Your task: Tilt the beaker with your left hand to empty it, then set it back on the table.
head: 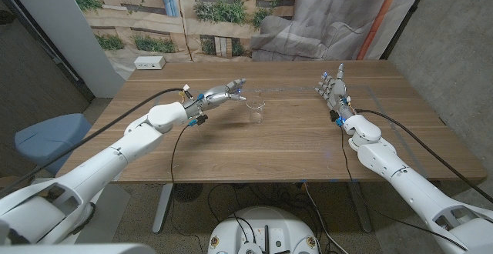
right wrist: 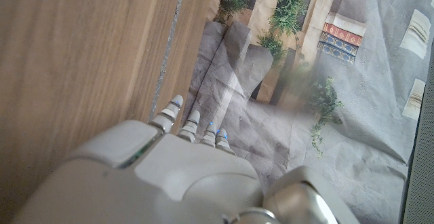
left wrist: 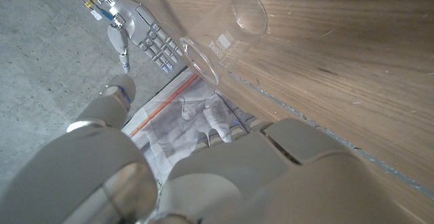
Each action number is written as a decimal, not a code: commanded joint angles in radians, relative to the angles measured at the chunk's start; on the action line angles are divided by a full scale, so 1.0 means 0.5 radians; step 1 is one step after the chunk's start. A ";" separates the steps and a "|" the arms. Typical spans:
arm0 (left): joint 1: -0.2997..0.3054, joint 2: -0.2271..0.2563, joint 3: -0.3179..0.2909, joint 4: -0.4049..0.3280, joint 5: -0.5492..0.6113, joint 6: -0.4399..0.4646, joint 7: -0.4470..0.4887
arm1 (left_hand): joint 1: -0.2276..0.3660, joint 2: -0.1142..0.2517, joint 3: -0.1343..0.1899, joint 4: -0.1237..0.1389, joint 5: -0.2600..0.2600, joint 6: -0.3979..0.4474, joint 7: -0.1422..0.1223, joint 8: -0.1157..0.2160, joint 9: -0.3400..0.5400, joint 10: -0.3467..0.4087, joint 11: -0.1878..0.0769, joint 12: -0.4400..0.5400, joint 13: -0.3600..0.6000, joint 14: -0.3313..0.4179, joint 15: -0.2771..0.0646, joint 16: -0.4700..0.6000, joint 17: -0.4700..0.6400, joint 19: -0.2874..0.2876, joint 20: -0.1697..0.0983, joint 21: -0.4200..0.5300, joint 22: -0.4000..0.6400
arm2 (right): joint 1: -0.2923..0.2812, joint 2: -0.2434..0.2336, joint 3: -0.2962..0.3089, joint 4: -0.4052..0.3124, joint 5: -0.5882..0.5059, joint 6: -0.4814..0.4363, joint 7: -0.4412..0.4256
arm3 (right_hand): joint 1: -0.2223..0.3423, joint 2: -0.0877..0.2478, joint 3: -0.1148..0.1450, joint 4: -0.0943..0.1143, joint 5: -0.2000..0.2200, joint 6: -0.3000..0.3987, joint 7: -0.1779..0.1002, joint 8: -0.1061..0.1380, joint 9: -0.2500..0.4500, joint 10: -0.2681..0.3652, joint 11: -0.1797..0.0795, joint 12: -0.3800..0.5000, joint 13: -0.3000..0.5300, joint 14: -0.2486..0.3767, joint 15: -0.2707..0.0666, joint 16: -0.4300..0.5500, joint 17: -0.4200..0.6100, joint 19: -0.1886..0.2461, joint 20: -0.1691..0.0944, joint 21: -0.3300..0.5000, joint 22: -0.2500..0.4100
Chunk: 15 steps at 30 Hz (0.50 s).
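A clear glass beaker [head: 256, 108] stands upright on the wooden table [head: 293, 142], a little left of its middle. It looks empty. My left hand [head: 224, 93] hovers just to the beaker's left and slightly behind it, fingers stretched toward it and apart, holding nothing. In the left wrist view the beaker [left wrist: 227, 37] sits a short gap beyond my left hand [left wrist: 224, 176], untouched. My right hand [head: 333, 90] stands upright over the table's right part, fingers spread and holding nothing; my right hand [left wrist: 139, 30] also appears past the beaker in the left wrist view.
A white box [head: 149, 62] lies on the table's far left corner. A blue chair [head: 45, 137] stands off the table's left side. A printed backdrop [head: 231, 8] hangs behind the table.
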 commanded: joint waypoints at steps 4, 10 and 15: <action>-0.130 -0.086 0.073 0.232 0.082 -0.090 -0.063 | 0.049 -0.005 0.028 -0.001 0.010 0.023 0.023 0.025 0.005 0.071 -0.001 0.032 0.011 0.032 -0.080 0.030 0.012 -0.008 -0.004 0.013 0.005 | 0.000 0.000 0.000 0.001 0.000 0.002 0.000 | 0.008 0.177 -0.012 0.002 0.011 -0.013 -0.004 0.011 0.004 -0.008 -0.005 0.012 0.010 -0.016 -0.040 0.006 0.003 0.002 0.011 0.013 0.009; -0.147 -0.101 0.092 0.288 0.091 -0.112 -0.084 | 0.100 -0.005 0.039 -0.001 0.010 0.103 0.038 0.048 0.007 0.152 -0.014 0.055 0.014 0.118 -0.104 0.040 0.012 0.014 0.004 0.020 0.005 | 0.001 0.000 0.000 0.002 0.000 0.002 0.001 | 0.008 0.177 -0.012 0.002 0.011 -0.014 -0.005 0.010 0.004 -0.008 -0.006 0.012 0.010 -0.014 -0.043 0.006 0.003 0.001 0.013 0.012 0.009; -0.161 -0.113 0.109 0.334 0.079 -0.124 -0.128 | 0.133 -0.004 0.045 -0.002 0.010 0.134 0.029 0.054 0.007 0.188 -0.023 0.063 0.015 0.159 -0.120 0.041 0.012 0.048 -0.003 0.029 0.004 | 0.001 0.000 0.000 0.003 0.000 0.002 0.001 | 0.008 0.177 -0.012 0.002 0.011 -0.013 -0.003 0.011 0.004 -0.006 -0.004 0.013 0.010 -0.012 -0.044 0.007 0.003 0.001 0.011 0.012 0.009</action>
